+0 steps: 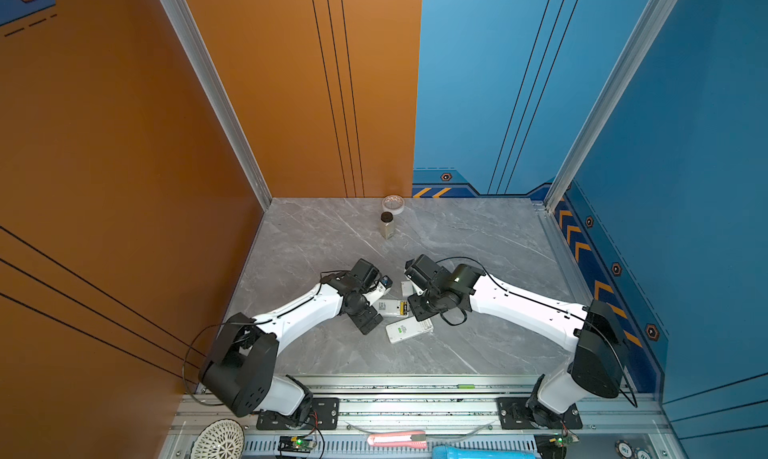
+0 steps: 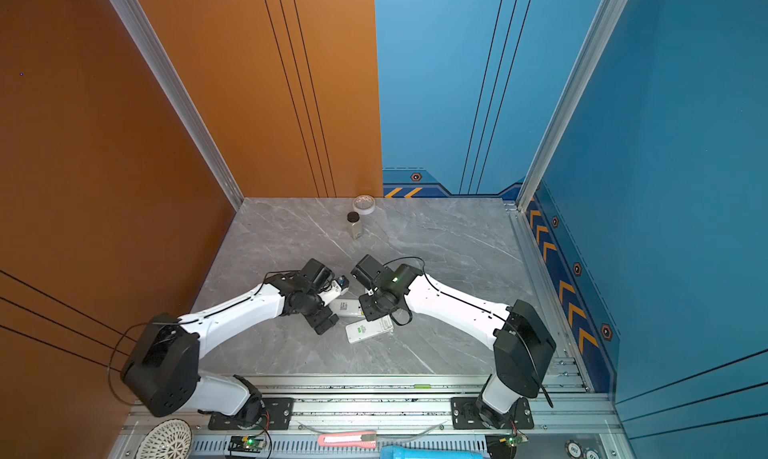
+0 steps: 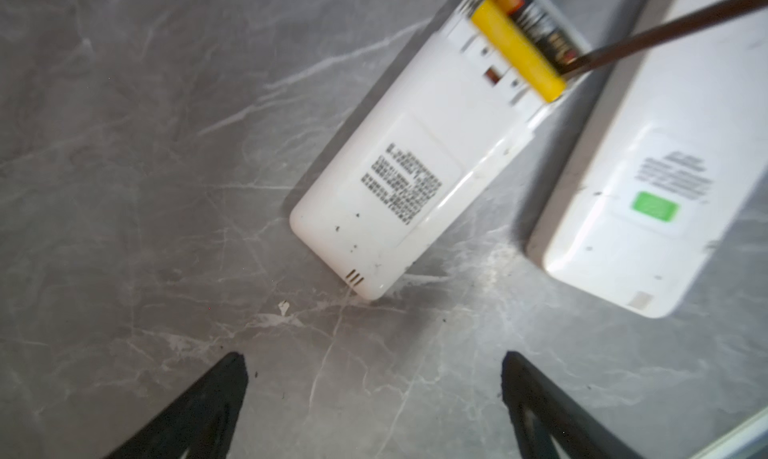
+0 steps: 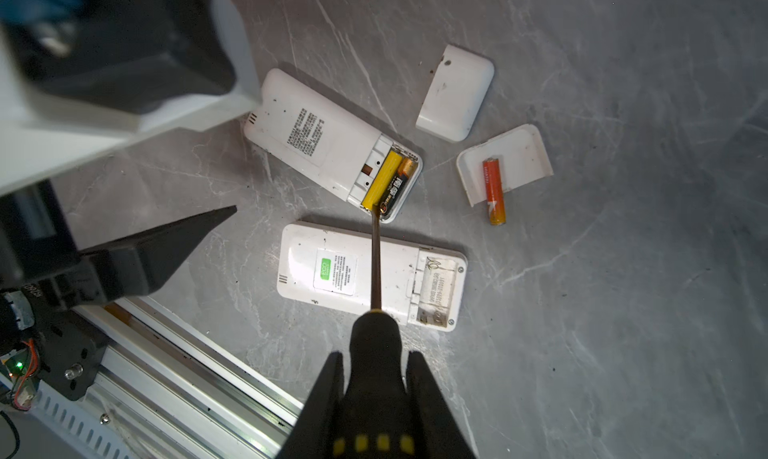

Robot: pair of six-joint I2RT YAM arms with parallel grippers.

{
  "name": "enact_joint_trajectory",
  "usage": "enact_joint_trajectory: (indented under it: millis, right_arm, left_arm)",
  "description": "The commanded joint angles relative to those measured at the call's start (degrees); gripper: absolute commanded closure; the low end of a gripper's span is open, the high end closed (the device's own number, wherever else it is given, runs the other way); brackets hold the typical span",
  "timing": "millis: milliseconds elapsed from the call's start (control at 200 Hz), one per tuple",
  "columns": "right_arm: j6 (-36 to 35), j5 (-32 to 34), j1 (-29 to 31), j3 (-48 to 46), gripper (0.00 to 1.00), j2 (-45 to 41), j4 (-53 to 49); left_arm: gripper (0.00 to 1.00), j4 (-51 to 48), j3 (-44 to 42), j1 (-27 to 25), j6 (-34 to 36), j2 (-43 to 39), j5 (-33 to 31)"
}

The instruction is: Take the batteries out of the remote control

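Batteries (image 4: 383, 180) in remote (image 4: 316, 141), right hand (image 4: 374, 355) clasping screwdriver (image 4: 376, 261), left hand (image 3: 372, 355) spread

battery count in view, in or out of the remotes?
3: yellow and black-gold side by side in the bay of one remote; orange loose, partly on a cover. Other remote bay looks empty.

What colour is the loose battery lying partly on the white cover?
Loose battery: orange-red, yellower at one end; clearest in the right wrist view.
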Motion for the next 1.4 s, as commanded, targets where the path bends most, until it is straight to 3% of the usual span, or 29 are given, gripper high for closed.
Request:
enact_joint_trajectory:
  millis: [0,130,375,741,896,1106,1396]
  right_arm:
    - [0.4,-0.2,-0.4,-0.3,1.00,-2.2,-2.3]
    - [0.6,-0.7,-0.4,-0.2,1.00,-2.4,-2.3]
    - [1.2,-1.1,0.0,-0.9,1.00,-3.8,-2.3]
    - [2.1,-0.6,0.5,-2.7,1.00,-5.2,-2.4]
    - [2.1,-0.9,0.5,-2.6,1.00,-4.8,-2.2]
    - [2.6,-0.7,0.6,-2.2,1.00,-4.7,-2.0]
    - [2.5,-0.2,0.6,-1.0,1.00,-3.4,-1.9]
  left_arm:
    - [0.02,3.5,-2.4,0.8,9.4,-1.3,8.4]
    - [0.02,2.7,-0.5,1.9,13.2,3.8,9.8]
    - [0.02,3.8,5.4,4.7,16.5,13.4,6.4]
    - [0.03,4.1,7.8,4.9,18.4,17.9,8.9]
    - [0.13,3.9,9.4,4.4,17.6,19.8,8.8]
    - [0.45,3.4,7.8,3.7,17.0,19.5,9.6]
    - [0.53,4.1,6.1,3.7,15.4,17.4,6.7]
